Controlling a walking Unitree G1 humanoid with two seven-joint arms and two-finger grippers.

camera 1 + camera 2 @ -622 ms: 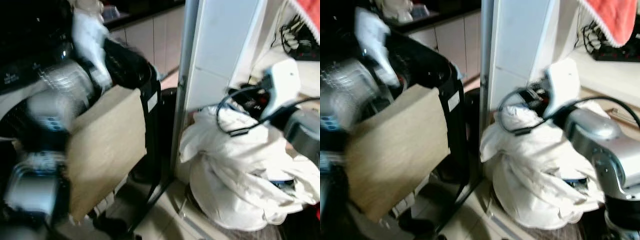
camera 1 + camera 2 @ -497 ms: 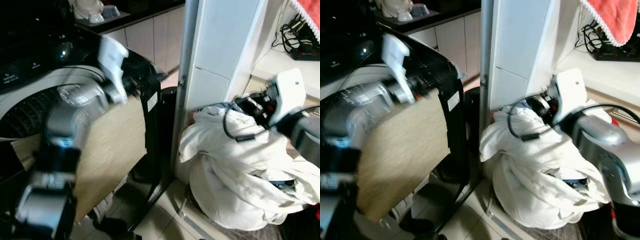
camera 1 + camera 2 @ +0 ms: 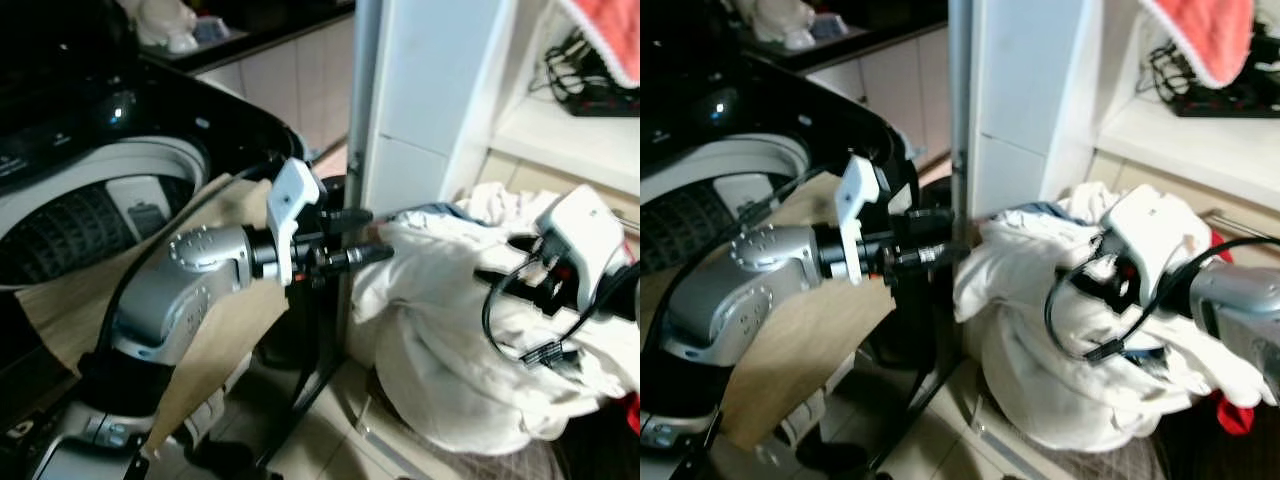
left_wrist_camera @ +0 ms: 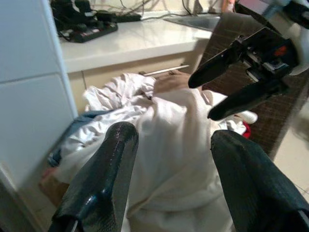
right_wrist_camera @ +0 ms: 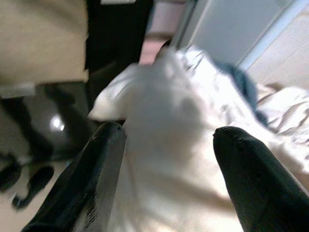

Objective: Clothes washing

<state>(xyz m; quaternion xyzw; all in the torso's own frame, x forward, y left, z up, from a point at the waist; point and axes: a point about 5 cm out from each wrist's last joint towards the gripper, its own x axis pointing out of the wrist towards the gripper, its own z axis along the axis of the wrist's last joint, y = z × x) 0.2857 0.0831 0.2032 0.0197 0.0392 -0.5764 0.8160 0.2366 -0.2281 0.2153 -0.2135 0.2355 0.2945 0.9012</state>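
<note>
Tiled floor [image 3: 330, 430] carries brown seat heaped with white laundry [image 3: 450, 350].

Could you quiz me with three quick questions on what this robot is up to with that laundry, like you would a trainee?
1. True or false: the left tool is shut on the heap of white clothes.
2. Which stands to the robot's left of the heap? A) the washing machine B) a bicycle C) a fish tank
3. Fill in: the cloth hanging over the shelf above the heap is ____ in colour.

Key
1. False: its fingers are apart and pointed at the heap, holding nothing. The right tool is open over the heap too.
2. A
3. Red
</note>
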